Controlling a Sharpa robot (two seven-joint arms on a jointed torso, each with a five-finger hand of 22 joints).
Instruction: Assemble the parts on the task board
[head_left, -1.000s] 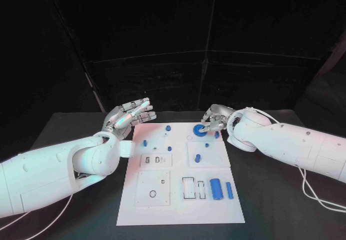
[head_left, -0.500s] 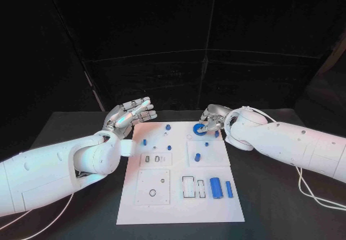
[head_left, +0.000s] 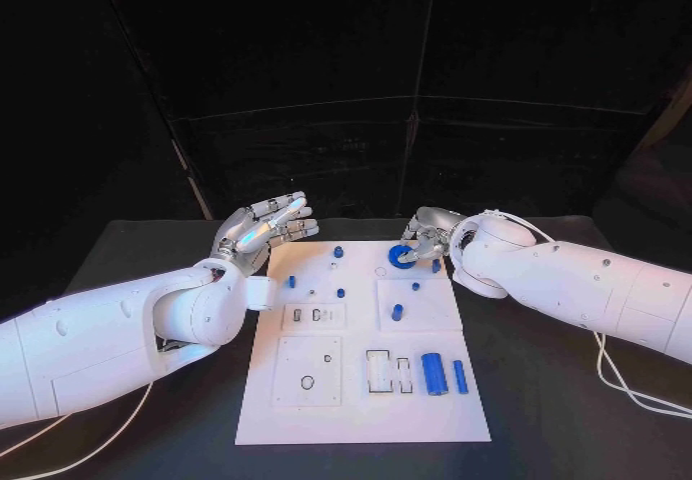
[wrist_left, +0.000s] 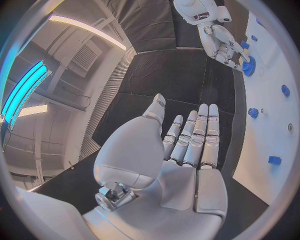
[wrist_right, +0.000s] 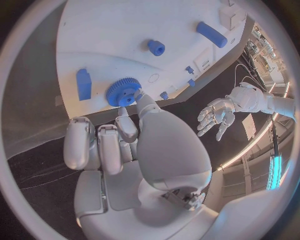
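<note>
The white task board (head_left: 361, 420) lies in the middle of the black table. A blue gear (head_left: 398, 257) lies flat near the board's far edge, also seen as the gear (wrist_right: 121, 92) and the gear (wrist_left: 248, 66). My right hand (head_left: 428, 232) is on it, thumb and a finger pinching its rim while the other fingers (wrist_right: 94, 145) curl beside it. My left hand (head_left: 263, 228) hovers off the board's far left corner, palm sideways, fingers spread, holding nothing; the wrist view shows the same left hand (wrist_left: 181, 150).
Small blue pegs (head_left: 336, 253) stand on the board's far half, among them a peg (head_left: 397, 313) near the middle. A thick blue cylinder (head_left: 433, 374) and a thin blue bar (head_left: 460, 376) lie beside rectangular slots (head_left: 378, 371). A white cable (head_left: 627, 385) trails at right.
The whole picture has shifted slightly, so the camera moved. Both hands and the gear stand as they did before.
</note>
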